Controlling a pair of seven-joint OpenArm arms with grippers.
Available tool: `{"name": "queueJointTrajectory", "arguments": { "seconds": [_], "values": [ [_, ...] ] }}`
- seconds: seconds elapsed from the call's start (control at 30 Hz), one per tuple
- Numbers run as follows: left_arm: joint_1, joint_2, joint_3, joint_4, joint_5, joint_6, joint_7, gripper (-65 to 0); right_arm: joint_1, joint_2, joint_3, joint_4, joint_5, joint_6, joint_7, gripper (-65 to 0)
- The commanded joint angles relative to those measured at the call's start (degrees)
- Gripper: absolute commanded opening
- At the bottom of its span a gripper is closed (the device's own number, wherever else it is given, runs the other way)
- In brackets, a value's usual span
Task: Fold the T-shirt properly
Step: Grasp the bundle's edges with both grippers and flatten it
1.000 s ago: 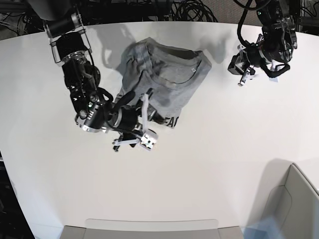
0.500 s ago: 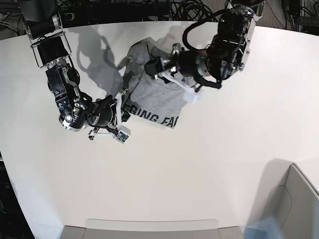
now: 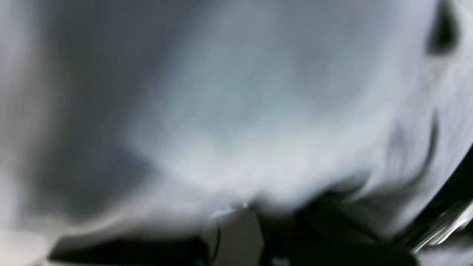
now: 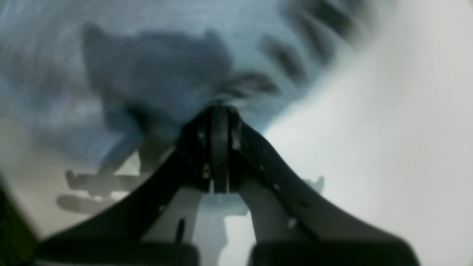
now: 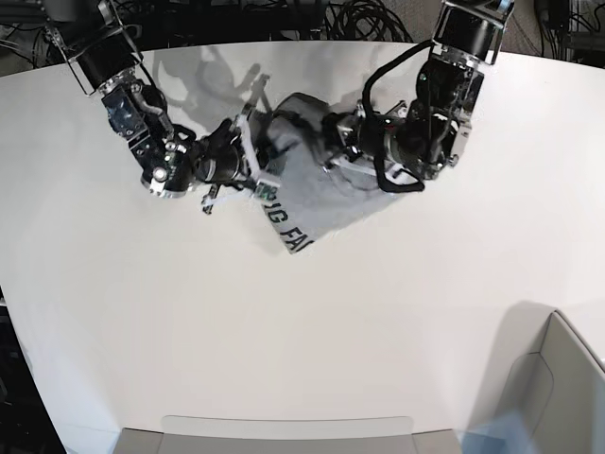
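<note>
Where the right gripper (image 5: 253,161) meets the cloth, its two black fingers (image 4: 220,147) are pressed together with no gap between them, and their tips sit at the edge of the T-shirt (image 5: 312,175); the right wrist view is blurred, so I cannot tell for sure whether a fold of cloth is pinched between them. In the base view this gripper lies at the shirt's left edge, touching it, with the arm running up and away toward the table's far left corner.

On the other side, the left gripper (image 5: 352,156) rests on the shirt's right part, near its upper edge. Its jaws are hidden by the arm's own body in the base view, and the left wrist view shows only smeared grey cloth filling the picture with dark shapes along the bottom, so whether it is open or closed cannot be told.

Between the two grippers the grey shirt hangs bunched and crumpled above the white table (image 5: 302,322), in its far half, a little left of centre. A flap hangs toward the near side, with black block letters (image 5: 286,227) showing at its lower tip. A grey bin corner (image 5: 558,378) sits at the near right, well apart from the shirt.
</note>
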Motion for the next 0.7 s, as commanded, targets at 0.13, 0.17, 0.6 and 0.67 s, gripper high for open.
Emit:
{"name": "queueJointTrajectory", "arguments": {
  "seconds": [0.13, 0.17, 0.6, 0.67],
  "values": [
    [-7.0, -0.3, -9.8, -3.5, 7.4, 1.6, -0.8, -65.0, -7.4, 0.4, -4.3, 10.2, 1.4, 0.8, 0.7, -65.0],
    [-7.9, -0.3, -11.4, -3.2, 7.4, 1.6, -0.8, -65.0, -8.4, 0.4, -4.3, 12.0, 1.4, 0.8, 0.7, -65.0],
    [-4.6, 0.2, -20.1, 13.7, 7.4, 1.6, -0.9, -65.0, -3.3, 0.5, 17.9, 14.5, 1.4, 0.9, 0.7, -65.0],
    [-4.7, -0.1, -20.5, 11.4, 7.5, 1.6, -0.9, -65.0, -1.6, 0.7, 17.9, 13.3, 1.4, 0.9, 0.7, -65.0]
  ]
}}
